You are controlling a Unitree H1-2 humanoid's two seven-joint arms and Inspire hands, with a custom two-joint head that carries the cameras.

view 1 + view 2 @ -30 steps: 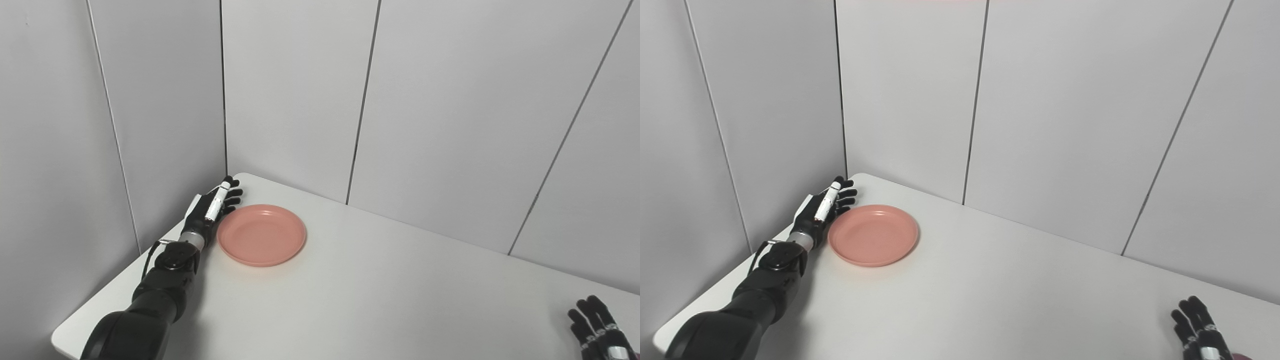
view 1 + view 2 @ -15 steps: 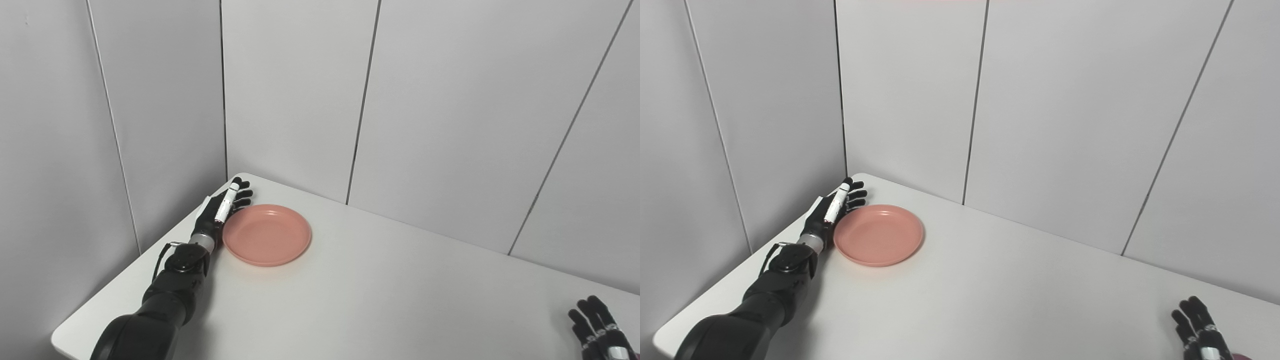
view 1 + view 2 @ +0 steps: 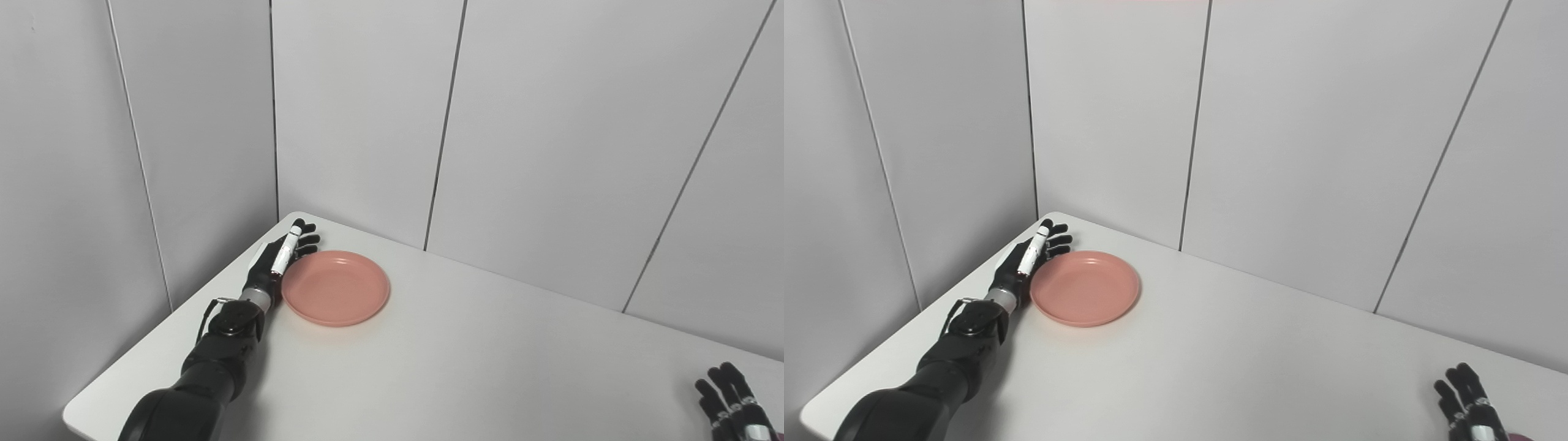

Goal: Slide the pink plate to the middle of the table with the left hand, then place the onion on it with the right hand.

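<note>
From my remote station I see the pink plate (image 3: 335, 287) lying flat on the white table (image 3: 478, 361), in the table's far left part, near the corner where the grey wall panels (image 3: 361, 116) meet. My left hand (image 3: 280, 259) lies just to the left of the plate, on its edge with fingers (image 3: 304, 239) extended and slightly spread toward the far wall; its inner side appears to touch the plate's left rim. It grips nothing; the fingers are straight and apart. The dark forearm (image 3: 223, 334) behind it runs back from the plate toward the near left table edge, low over the surface. The plate is empty, its shallow well fully visible. My right hand (image 3: 1469, 401) shows only partly, far to the right of the plate at the lower right picture edge, well apart from it: black fingers point up and away and stand separated, with nothing between them. Just right of that hand, at the very bottom edge of the right eye view, a small dark reddish sliver (image 3: 1519, 437) is cut off by the frame; I cannot tell what it is. The table surface between plate and right hand is plain white.
</note>
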